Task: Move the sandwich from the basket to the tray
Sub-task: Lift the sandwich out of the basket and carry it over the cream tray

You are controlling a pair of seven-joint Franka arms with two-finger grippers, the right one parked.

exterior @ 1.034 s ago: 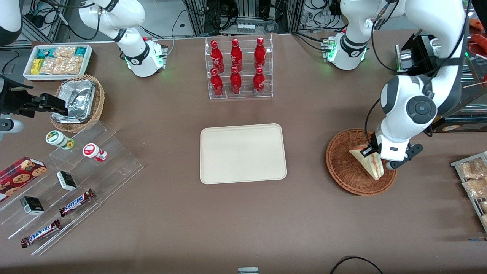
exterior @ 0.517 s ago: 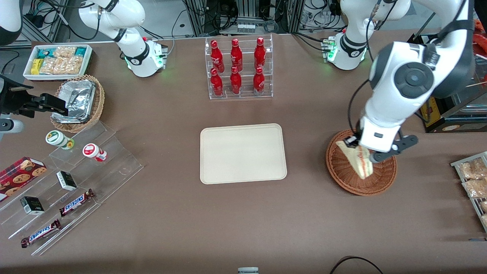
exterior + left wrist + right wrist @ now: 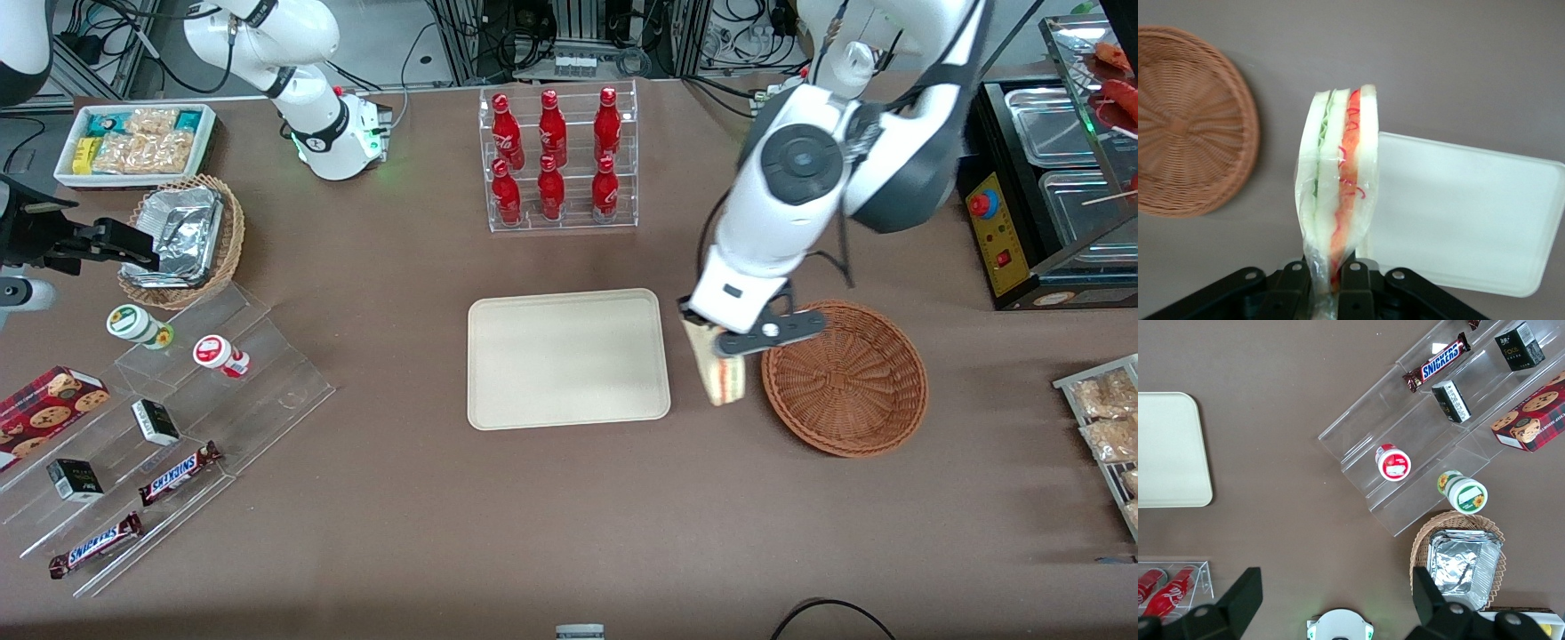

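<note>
Gripper (image 3: 717,348) — clamped on the sandwich (image 3: 718,375), carried above bare table between the basket (image 3: 845,378) and the tray (image 3: 568,357), just off the tray's edge. Sandwich: long axis hanging down from the fingers (image 3: 1350,272), filling edge outward. Step: transfer, mid-carry. Next — likely continue over the tray, lower, release.

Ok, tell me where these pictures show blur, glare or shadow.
Front view: the working arm is slightly motion-smeared above the pincer, which holds the sandwich between tray and basket; soft arm shadows fall on the table. Left wrist view: the sandwich wrap shows faint sheen, and the basket stays sharp. Right wrist view: even light, but glare on the clear rack and the foil.
</note>
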